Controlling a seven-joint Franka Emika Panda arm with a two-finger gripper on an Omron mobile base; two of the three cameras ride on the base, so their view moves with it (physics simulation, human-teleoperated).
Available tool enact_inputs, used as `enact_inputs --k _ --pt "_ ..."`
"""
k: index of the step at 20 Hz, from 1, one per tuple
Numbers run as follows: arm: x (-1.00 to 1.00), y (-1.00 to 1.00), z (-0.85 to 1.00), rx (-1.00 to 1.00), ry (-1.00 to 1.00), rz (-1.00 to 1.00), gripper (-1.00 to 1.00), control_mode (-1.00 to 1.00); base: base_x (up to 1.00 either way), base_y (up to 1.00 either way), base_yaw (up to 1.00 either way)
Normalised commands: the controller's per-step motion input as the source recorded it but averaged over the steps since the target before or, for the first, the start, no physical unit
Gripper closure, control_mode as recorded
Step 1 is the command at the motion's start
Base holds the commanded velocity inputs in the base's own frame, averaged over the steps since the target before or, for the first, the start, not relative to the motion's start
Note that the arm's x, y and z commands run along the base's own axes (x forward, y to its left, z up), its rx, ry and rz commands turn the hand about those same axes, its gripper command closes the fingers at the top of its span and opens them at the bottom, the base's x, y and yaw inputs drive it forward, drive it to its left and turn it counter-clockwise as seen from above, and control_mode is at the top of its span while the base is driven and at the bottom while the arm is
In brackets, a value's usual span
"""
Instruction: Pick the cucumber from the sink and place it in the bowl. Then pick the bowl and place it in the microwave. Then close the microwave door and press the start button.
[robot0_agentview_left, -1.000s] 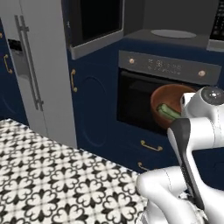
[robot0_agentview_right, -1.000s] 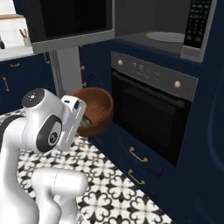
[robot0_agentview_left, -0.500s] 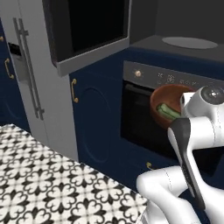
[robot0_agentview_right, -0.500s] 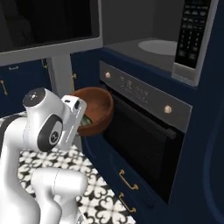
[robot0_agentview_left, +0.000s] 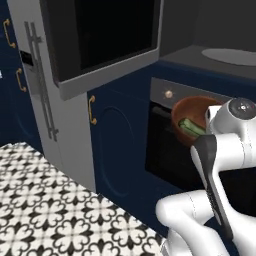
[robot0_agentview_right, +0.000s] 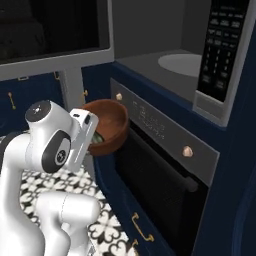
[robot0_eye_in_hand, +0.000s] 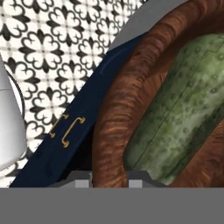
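**Bowl's up in the air with the cucumber riding inside, microwave open and waiting**

So the wide reddish-brown wood-look bowl (robot0_agentview_right: 107, 125) is off any surface, carried by the two-finger gripper (robot0_eye_in_hand: 110, 177) in front of the black oven with the grey knob panel (robot0_agentview_right: 165, 175), a bit below the open built-in microwave with the grey metal frame (robot0_agentview_right: 180, 65). The slim green cucumber (robot0_agentview_left: 191, 128) lies inside the bowl, leaning along the inner wall. From the hand camera, the two dark tips sit either side of the bowl's rim at the bottom, so I'd call it pinched shut on the rim, one finger inside and one outside.

Handling-wise, my guess: the bowl is stiff and not fragile, but a rim pinch on something that wide means the weight hangs off one side, so it'll want to tip. The cucumber is loose in there, round and probably a bit slick, so any tilt and it rolls or slides out. Keeping hold at the rim is fine, just keep the bowl level.

The white arm is folded tight, elbow up near the base, wrist turned toward the oven front and the hand low beside the bowl. The microwave's black glass door (robot0_agentview_left: 105, 35) hangs swung open to the left, and the round turntable plate (robot0_agentview_right: 182, 62) inside looks bare. It needs a lift up and in.
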Motion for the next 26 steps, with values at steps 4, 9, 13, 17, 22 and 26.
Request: enact_inputs --k 4,9,13,17,22,26 --pt "0.00 0.00 0.00 0.00 0.00 0.00 1.00 1.00 0.35 -0.13 0.16" --pt "0.00 0.00 0.00 0.00 0.00 0.00 1.00 1.00 0.07 0.00 0.22" --pt "0.00 0.00 0.00 0.00 0.00 0.00 1.00 1.00 0.17 0.00 0.13" --pt "0.00 0.00 0.00 0.00 0.00 0.00 1.00 1.00 0.15 0.02 -0.20" --pt "0.00 0.00 0.00 0.00 0.00 0.00 1.00 1.00 0.02 0.00 -0.30" --pt "0.00 0.00 0.16 0.00 -0.05 -0.05 1.00 -1.00 0.00 0.00 -0.07"
